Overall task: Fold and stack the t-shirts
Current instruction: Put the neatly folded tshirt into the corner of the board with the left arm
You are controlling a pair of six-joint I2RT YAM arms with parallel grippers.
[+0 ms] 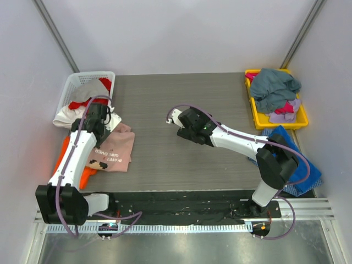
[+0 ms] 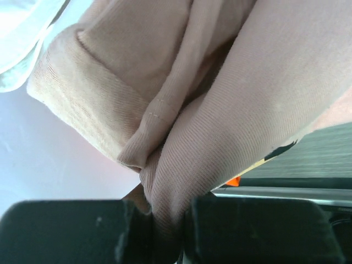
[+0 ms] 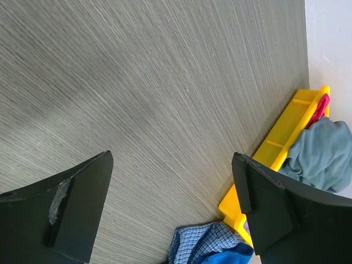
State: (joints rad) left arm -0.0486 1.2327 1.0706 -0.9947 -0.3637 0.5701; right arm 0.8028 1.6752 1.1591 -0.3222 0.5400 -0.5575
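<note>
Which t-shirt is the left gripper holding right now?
The dusty-pink t-shirt with dark print: the left gripper is shut on its fabric. The orange t-shirt lies beneath it; the grey-teal t-shirt sits in the yellow bin.

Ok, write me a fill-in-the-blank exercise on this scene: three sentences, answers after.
1. The left gripper is shut on the pink t-shirt, beside a basket coloured ____.
2. The right gripper is over bare table with its jaws ____.
3. The grey-teal t-shirt lies in a tray coloured ____.
Answers: white; open; yellow.
</note>
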